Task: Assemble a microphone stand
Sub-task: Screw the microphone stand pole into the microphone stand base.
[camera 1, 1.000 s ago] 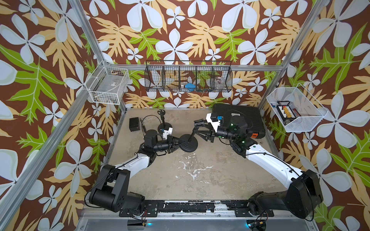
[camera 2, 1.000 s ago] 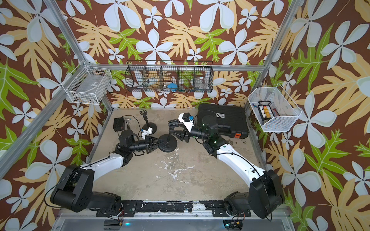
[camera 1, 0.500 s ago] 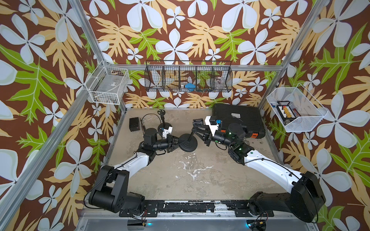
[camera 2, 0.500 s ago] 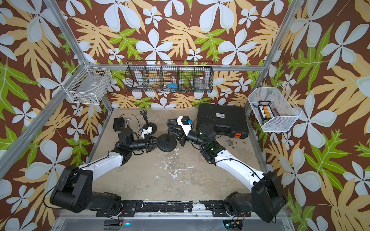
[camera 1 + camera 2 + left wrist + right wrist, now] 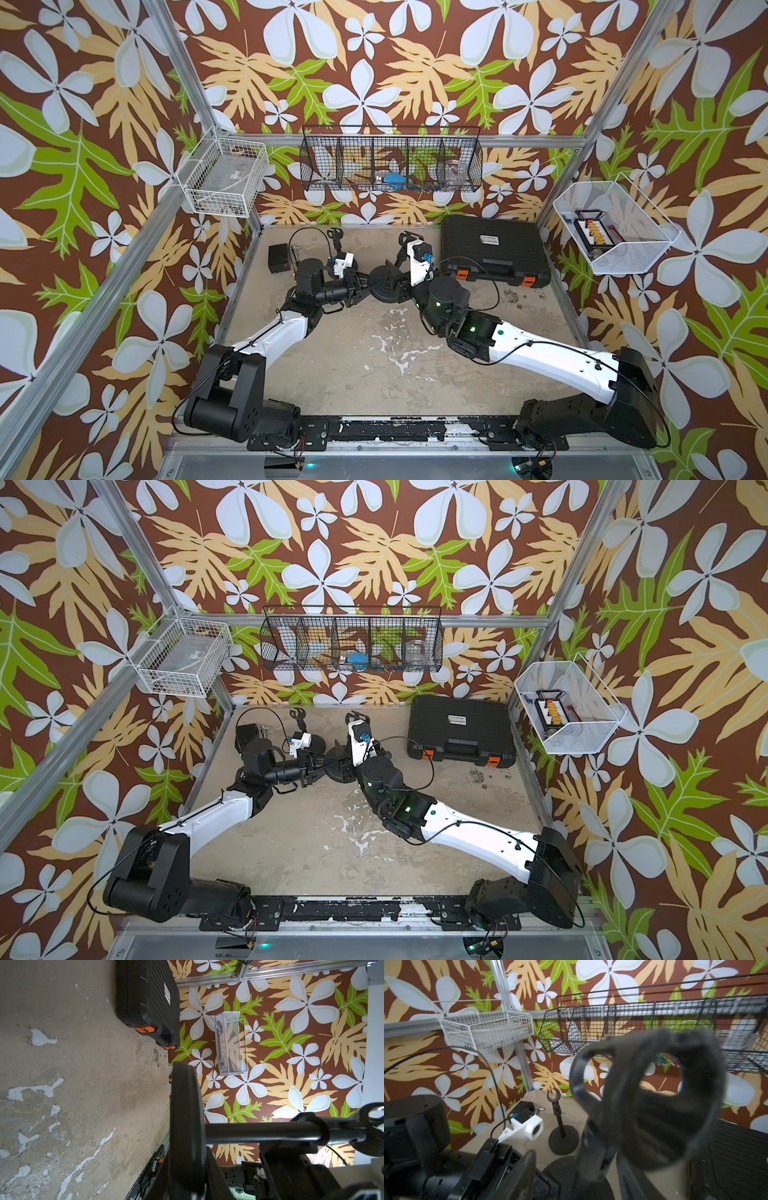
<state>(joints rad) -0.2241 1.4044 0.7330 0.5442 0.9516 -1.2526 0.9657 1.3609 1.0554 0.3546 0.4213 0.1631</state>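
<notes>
Left claw: my left gripper (image 5: 365,287) is pinched tight on the rim of the round base (image 5: 182,1126). In the left wrist view the disc runs edge-on down into the jaws.
Right claw: my right gripper (image 5: 576,1159) stands wide, one finger on either side of the pole (image 5: 264,1132), and I see it gripping nothing.
Microphone stand: mid-table between my two arms, with the base toward the left arm. The pole ends in the mic clip (image 5: 643,1095), which is blurred close to the right wrist camera.
Flat or tipped: the base is flat and the pole upright.
Just behind: a second small stand (image 5: 560,1126), upright, with its own clip on top.
Further back: a small black box (image 5: 279,257) near the left wall and a black tool case (image 5: 494,253) at the back right.
Underneath: the scuffed tabletop (image 5: 374,374).
Walls: a white wire basket (image 5: 224,176) and a black wire rack (image 5: 390,162).
</notes>
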